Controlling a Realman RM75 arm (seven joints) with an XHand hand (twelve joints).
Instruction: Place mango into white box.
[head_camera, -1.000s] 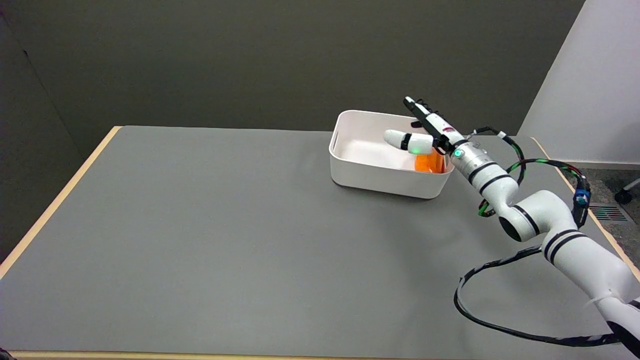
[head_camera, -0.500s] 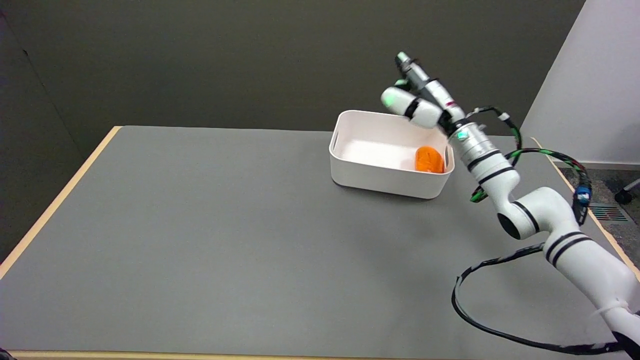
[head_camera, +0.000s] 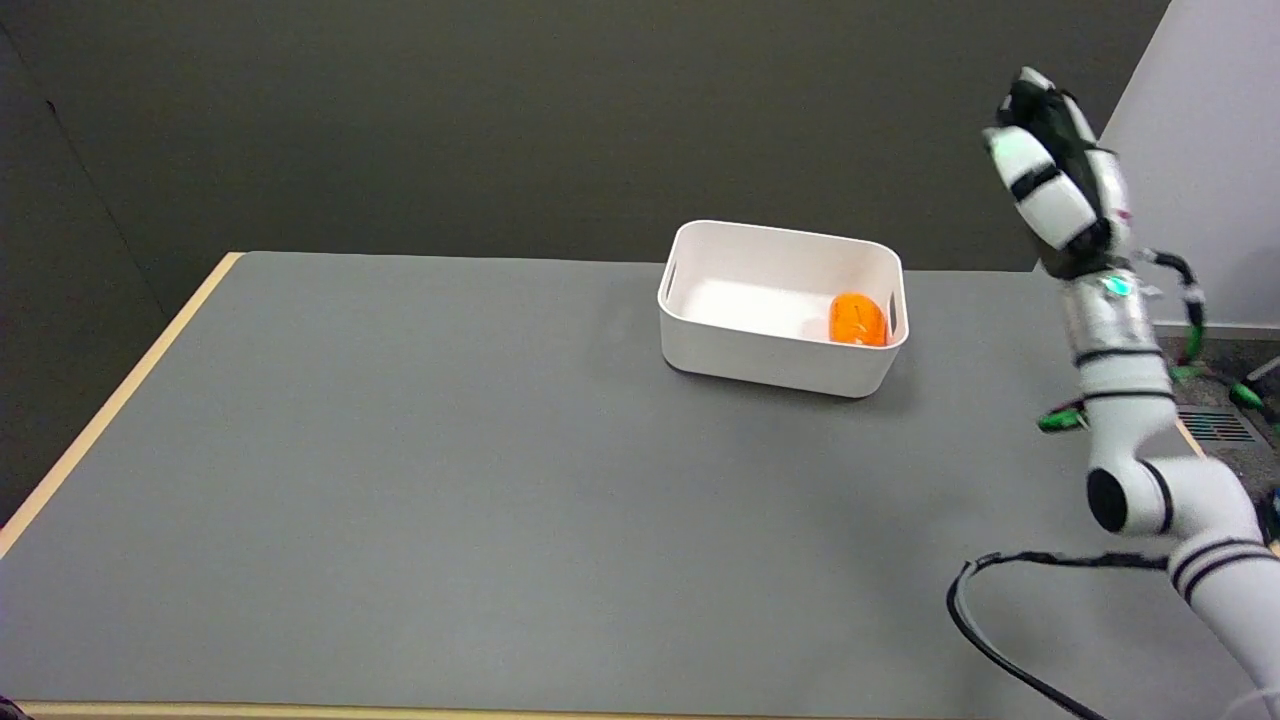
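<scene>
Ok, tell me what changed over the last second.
The right hand rose out of the box and swung up and away to the right; it now hangs in the air beyond the box's right side, holding nothing. The mango stayed in the box's right end, and the box has not moved.

— What can't you make out?
— The mango's (head_camera: 858, 320) lower part hides behind the white box's (head_camera: 775, 355) near wall.
— And the robot hand (head_camera: 1055, 175)?
— Blurred; its fingers can't be told apart. The counter (head_camera: 450, 480) runs off the bottom edge.
</scene>
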